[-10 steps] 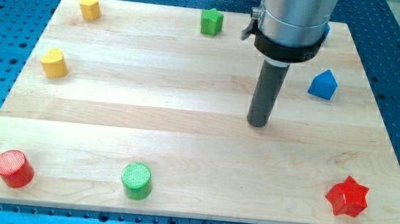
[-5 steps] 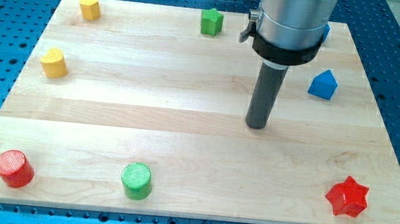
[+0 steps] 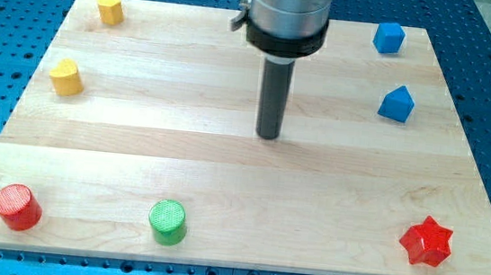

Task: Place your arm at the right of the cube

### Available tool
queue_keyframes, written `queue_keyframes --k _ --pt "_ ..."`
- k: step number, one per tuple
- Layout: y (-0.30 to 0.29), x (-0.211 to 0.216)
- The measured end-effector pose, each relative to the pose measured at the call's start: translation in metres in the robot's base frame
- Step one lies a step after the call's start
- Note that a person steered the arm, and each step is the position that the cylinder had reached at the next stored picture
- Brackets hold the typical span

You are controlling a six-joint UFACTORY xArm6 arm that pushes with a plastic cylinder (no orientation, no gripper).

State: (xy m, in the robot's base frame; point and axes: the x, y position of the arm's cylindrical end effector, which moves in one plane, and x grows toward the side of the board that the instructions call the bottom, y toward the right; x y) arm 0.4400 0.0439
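A blue cube [image 3: 388,37] sits near the board's top right corner. My tip [image 3: 268,137] rests on the wooden board [image 3: 136,145] near its middle, far to the left of the cube and below it, touching no block. A blue house-shaped block [image 3: 397,104] lies just below the cube. The green block seen earlier at the top is hidden behind the arm's body.
Two yellow blocks lie at the upper left [image 3: 109,7] and at the left [image 3: 66,77]. A red cylinder [image 3: 16,207] and a green cylinder [image 3: 167,221] stand along the bottom. A red star [image 3: 426,242] is at the bottom right.
The rod slid to the view's left and slightly up. The blue cube came into sight and the green block at the top went behind the arm. No block moved.
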Motion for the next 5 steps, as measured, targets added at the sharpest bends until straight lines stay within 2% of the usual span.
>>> queue_keyframes --k 1,2,5 --pt "0.029 -0.021" --pt "0.031 -0.029" --pt "0.059 -0.038"
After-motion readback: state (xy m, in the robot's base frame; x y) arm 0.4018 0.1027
